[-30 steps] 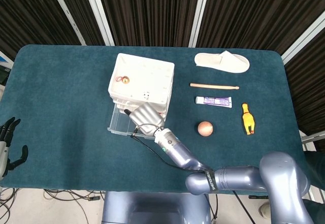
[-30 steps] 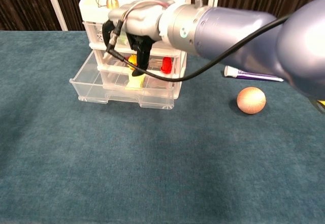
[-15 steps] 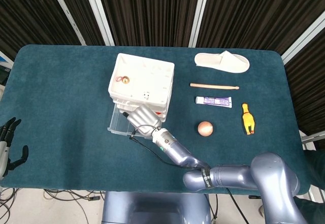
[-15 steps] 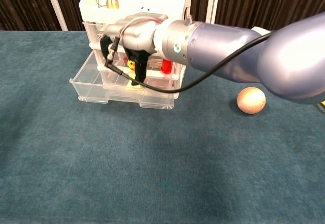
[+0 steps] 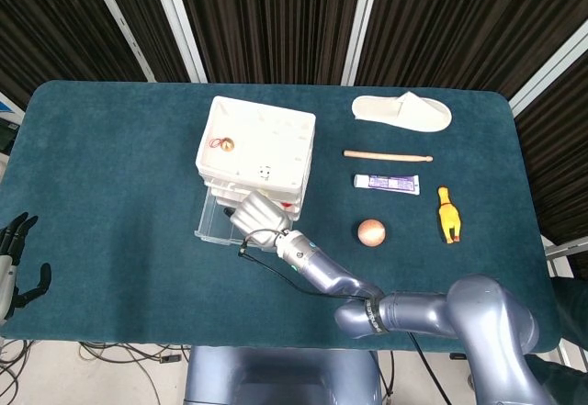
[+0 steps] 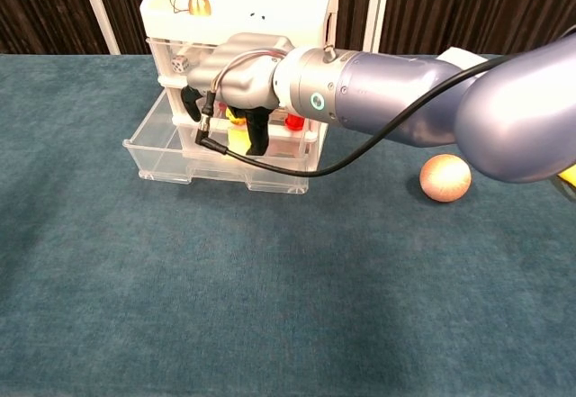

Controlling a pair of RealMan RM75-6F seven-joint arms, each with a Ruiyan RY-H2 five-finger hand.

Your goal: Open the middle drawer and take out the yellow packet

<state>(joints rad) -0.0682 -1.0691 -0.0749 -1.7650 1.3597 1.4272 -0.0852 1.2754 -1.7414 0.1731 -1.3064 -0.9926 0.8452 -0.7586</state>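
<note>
Since the frame a second earlier, my right hand (image 6: 241, 86) had dropped lower against the front of the white plastic three-drawer cabinet (image 5: 257, 143), and the pale yellow packet (image 6: 237, 115) that had hung below my dark fingers (image 6: 257, 132) now showed only as a small yellow patch behind them, at the mouth of the middle drawer (image 6: 292, 140). My fingers were pointing downward in front of that drawer, well apart from the thumb; whether they pinched the packet I could not tell, because the hand itself hid the contact. A red object (image 6: 294, 120) sat inside the same drawer, just beside my fingers. The clear bottom drawer (image 6: 171, 158) stood pulled out onto the dark teal table cloth (image 6: 270, 289). In the head view my right hand (image 5: 258, 214) covered the drawer fronts. My left hand (image 5: 13, 267) hung off the table's left edge, well apart from everything, fingers spread and holding nothing. To the cabinet's right lay a white slipper (image 5: 402, 112), a wooden stick (image 5: 387, 155), a toothpaste tube (image 5: 387, 183), a yellow rubber chicken (image 5: 447, 214) and a brownish ball (image 5: 371, 232).
</note>
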